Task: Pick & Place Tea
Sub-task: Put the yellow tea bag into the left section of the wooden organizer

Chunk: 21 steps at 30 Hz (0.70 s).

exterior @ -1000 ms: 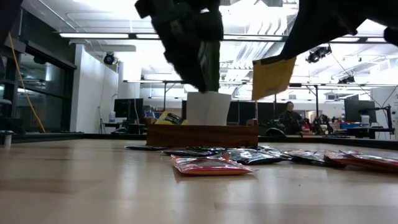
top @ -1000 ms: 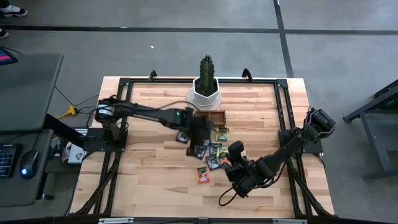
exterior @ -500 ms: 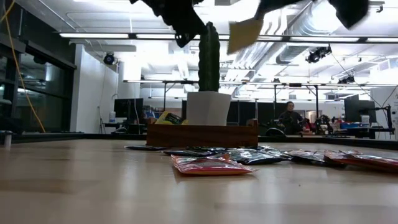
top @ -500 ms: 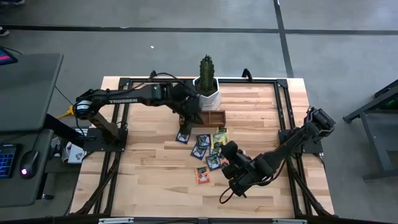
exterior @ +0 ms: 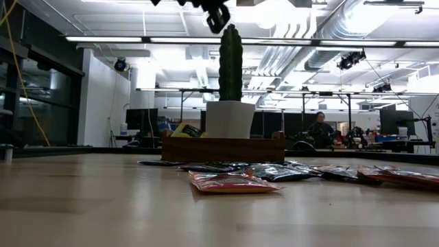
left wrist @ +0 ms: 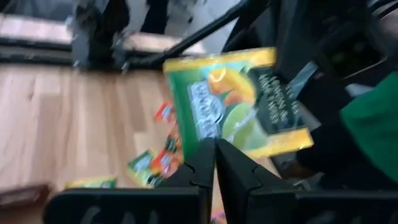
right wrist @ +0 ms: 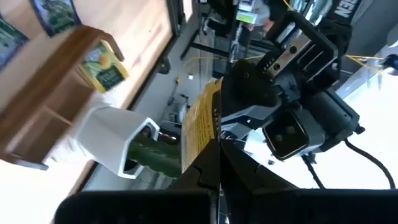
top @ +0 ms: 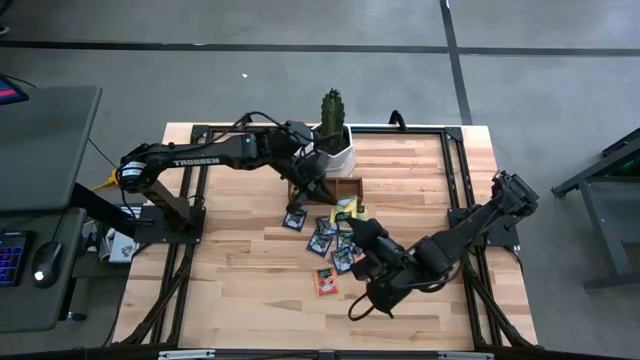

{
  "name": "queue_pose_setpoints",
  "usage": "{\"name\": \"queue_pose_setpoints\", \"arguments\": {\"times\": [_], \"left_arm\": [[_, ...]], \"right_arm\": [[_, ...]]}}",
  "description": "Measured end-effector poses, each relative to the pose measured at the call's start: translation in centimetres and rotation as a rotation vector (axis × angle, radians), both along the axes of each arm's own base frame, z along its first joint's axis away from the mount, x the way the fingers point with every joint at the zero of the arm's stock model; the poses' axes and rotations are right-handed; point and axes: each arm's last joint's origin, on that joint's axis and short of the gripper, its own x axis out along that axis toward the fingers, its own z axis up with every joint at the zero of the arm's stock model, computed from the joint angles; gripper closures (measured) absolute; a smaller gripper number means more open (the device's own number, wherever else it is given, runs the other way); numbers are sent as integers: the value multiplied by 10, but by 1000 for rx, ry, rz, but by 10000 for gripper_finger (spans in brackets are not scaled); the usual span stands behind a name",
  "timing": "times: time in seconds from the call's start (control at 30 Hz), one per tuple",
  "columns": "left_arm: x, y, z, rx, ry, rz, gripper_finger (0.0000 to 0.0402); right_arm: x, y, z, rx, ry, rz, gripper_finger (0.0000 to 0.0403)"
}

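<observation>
tea sachet held up between both arms

left gripper (top: 312,187) above the wooden tray (top: 338,189) near the cactus pot (top: 331,152), fingers nearly together. right gripper (top: 352,222) clamped on a yellow-green sachet (top: 346,209), raised over the loose sachets (top: 330,246) scattered on the table (top: 240,290).

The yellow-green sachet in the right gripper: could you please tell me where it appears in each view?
High view: yellow-green sachet, near the centre.
Low view: not in it.
Left wrist view: centre, face-on.
Right wrist view: centre, edge-on.
Shared landmark: white cactus pot, absent from left wrist view.
</observation>
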Motion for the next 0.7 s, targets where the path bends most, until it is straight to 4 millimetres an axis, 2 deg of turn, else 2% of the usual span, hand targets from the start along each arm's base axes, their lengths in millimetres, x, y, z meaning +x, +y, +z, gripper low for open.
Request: {"name": "queue_pose_setpoints", "arguments": {"times": [0.13,0.27,0.4,0.57,0.7], "left_arm": [[2,0,7,-42,-66,-37,346],[2,8,12,-86,-101,-50,309],[-3,28,13,-100,-102,-16,280],[-11,55,11,-131,-89,17,263],[-16,64,13,-192,-83,-30,258]], "right_arm": [[0,1,5,-15,3,5,403],[-1,3,5,-2,-7,10,403],[-3,5,5,-4,-7,14,403],[-3,4,5,-65,29,17,403],[-3,4,5,-78,53,29,403]]}}
